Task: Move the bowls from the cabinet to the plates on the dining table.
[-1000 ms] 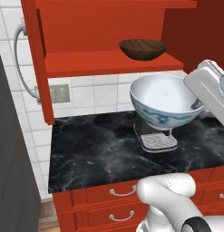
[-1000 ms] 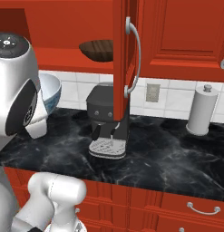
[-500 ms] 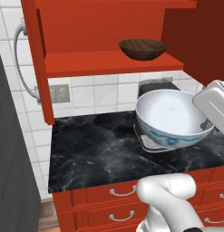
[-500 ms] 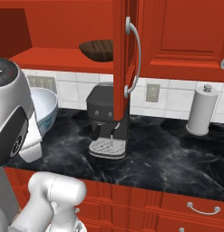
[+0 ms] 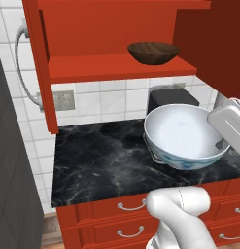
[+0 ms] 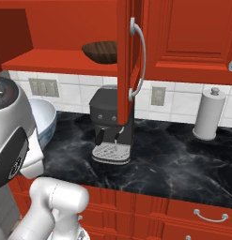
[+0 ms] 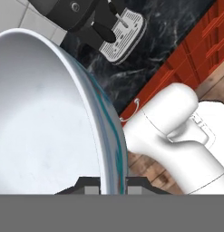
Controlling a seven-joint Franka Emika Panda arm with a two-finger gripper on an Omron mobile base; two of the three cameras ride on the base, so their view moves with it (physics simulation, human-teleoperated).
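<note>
Lowered and drawn clear of the red wooden cabinet, the deep white blue-patterned bowl rides rim-pinched in the gripper; the dark brown wooden bowl waits shelved.

We see a black coffee machine standing on a narrow black marble counter, its drip tray at the front. A paper towel roll stands on that counter well to the right. Two wall sockets sit in the white tiled wall, above red drawers with silver handles.
</note>
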